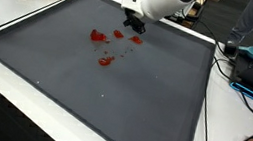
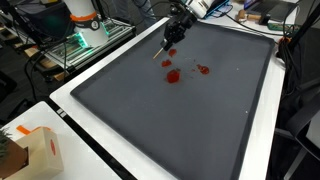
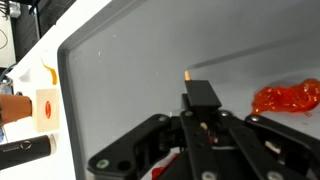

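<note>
Gray mat [image 1: 152, 105] is lying flat in an exterior view, your gripper [image 1: 134, 23] hanging near the red bits [image 1: 106, 39]. In an exterior view, a thin stick [image 2: 160, 52] is poking from it. In the wrist view, your jaws are pinching that stick, red bits just beside.

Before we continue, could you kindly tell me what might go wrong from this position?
1. The gripper is shut on a thin orange-tipped tool that sticks out at a slant; pressing down could make it slip or twist in the fingers.
2. The red pieces lie close beside the tip, so a sideways move may scatter or smear them across the dark mat.
</note>
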Controlling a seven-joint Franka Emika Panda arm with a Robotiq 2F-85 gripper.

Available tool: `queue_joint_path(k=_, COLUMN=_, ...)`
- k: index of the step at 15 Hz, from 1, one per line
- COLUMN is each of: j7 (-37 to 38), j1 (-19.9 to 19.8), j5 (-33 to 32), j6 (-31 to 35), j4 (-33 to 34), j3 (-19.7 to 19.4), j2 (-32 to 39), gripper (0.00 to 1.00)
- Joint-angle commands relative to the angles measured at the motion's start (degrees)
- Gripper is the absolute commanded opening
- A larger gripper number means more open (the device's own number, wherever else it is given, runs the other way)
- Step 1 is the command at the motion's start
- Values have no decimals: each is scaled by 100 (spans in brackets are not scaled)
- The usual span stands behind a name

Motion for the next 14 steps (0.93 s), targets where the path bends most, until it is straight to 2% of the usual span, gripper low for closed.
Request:
queue_joint_path(k=1, j7=131, j1=215, j5=-199, j6=-359, j4=308, j3=-109, j2=301, gripper=3)
queue_joint_path(k=14, j7=53, j1=495, j5=-556, j6=-559, j4=709, j3=-120, j2=704, gripper=3)
